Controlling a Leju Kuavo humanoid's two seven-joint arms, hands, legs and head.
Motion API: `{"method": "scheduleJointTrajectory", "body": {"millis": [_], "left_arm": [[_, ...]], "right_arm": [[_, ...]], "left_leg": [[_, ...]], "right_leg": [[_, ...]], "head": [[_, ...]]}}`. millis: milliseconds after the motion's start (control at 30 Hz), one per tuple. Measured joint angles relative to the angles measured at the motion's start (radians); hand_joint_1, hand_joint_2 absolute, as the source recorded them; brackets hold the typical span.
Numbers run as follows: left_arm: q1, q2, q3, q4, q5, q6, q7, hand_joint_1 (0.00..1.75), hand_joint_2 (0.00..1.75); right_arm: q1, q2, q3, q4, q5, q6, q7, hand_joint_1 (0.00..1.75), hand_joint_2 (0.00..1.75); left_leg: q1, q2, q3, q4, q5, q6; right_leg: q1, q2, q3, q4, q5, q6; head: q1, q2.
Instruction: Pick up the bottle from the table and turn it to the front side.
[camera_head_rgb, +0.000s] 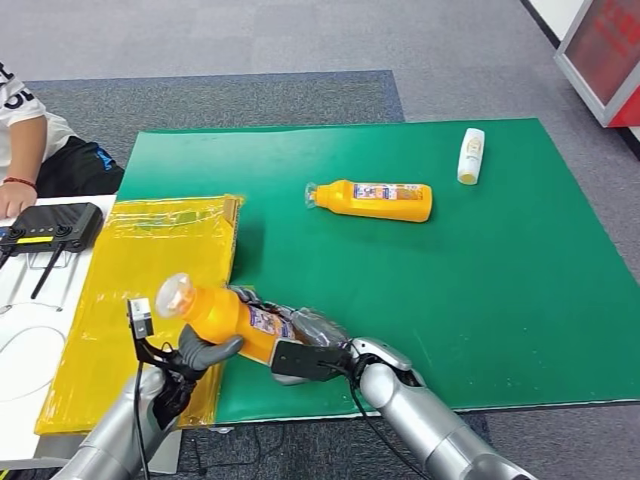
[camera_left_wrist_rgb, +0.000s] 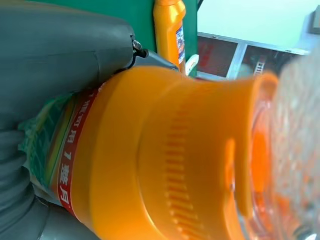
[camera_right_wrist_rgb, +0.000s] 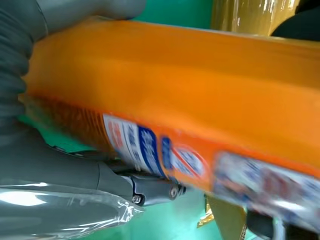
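Two hands share our orange bottle (camera_head_rgb: 226, 318): it hangs lifted above the near edge of the green mat (camera_head_rgb: 483, 290), clear cap tilted up toward the left. Our left hand (camera_head_rgb: 198, 355) curls its fingers under the neck, while our right hand (camera_head_rgb: 311, 352) grips the labelled body. A yellow-taped cardboard piece (camera_head_rgb: 143, 280) lies on the left part of the mat. Farther out on the mat lie a second orange bottle (camera_head_rgb: 373, 200) and a small white bottle (camera_head_rgb: 471, 155), well apart. Grey carpet (camera_head_rgb: 226, 40) surrounds the table.
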Motion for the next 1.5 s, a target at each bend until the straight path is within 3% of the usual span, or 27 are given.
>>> {"method": "scheduleJointTrajectory", "body": {"millis": [100, 267, 467, 700, 900, 1133, 1500], "left_arm": [[0.005, 0.0, -0.001, 0.003, -0.003, 0.0, 0.0, 0.7, 1.75], [0.009, 0.0, -0.001, 0.005, -0.006, 0.0, -0.003, 0.85, 1.75], [0.014, 0.004, -0.001, 0.005, -0.018, 0.0, -0.014, 0.89, 1.75], [0.016, 0.016, -0.012, -0.006, -0.077, 0.0, -0.043, 1.15, 1.75], [0.035, 0.063, -0.038, -0.09, -0.164, 0.032, -0.05, 1.47, 1.75], [0.068, 0.119, -0.082, -0.173, -0.208, 0.084, -0.055, 1.71, 1.75], [0.077, 0.171, -0.127, -0.229, -0.244, 0.144, -0.056, 1.74, 1.75]], "right_arm": [[-0.002, 0.002, 0.0, 0.004, -0.008, 0.002, 0.002, 0.0, 1.75], [-0.003, 0.005, -0.005, 0.01, -0.04, 0.017, 0.003, 0.0, 1.75], [-0.002, 0.009, -0.022, 0.011, -0.09, 0.039, 0.006, 0.0, 1.75], [0.006, 0.013, -0.065, 0.013, -0.174, 0.067, 0.005, 0.0, 1.75], [0.015, 0.013, -0.153, -0.005, -0.3, 0.094, -0.021, 0.0, 1.75], [0.017, 0.002, -0.285, -0.1, -0.395, 0.133, -0.025, 0.0, 1.75], [0.039, -0.02, -0.393, -0.211, -0.429, 0.153, -0.021, 0.0, 1.75]], "left_leg": [[0.0, 0.0, 0.0, 0.0, 0.0, 0.0], [0.0, 0.0, 0.0, 0.0, 0.0, 0.0], [0.0, 0.0, 0.0, 0.0, 0.0, 0.0], [0.0, 0.0, -0.001, 0.0, 0.0, 0.0], [0.0, 0.0, 0.0, 0.0, 0.0, 0.0], [0.0, 0.0, 0.0, 0.0, 0.0, 0.0], [0.0, 0.0, 0.002, 0.0, 0.001, 0.0]], "right_leg": [[0.0, 0.0, 0.0, 0.0, 0.0, 0.0], [0.0, 0.0, -0.001, 0.0, 0.0, 0.0], [0.0, 0.0, -0.001, 0.0, 0.0, 0.0], [0.0, 0.0, 0.0, 0.0, 0.0, 0.0], [0.0, 0.0, 0.0, 0.0, 0.0, 0.0], [0.0, 0.0, 0.0, 0.0, 0.0, 0.0], [0.0, 0.0, 0.001, 0.0, 0.001, -0.001]], "head": [[0.0, 0.0], [0.0, 0.0], [0.0, 0.0], [0.0, 0.0], [0.0, 0.0], [0.0, 0.0], [0.0, 0.0]]}}
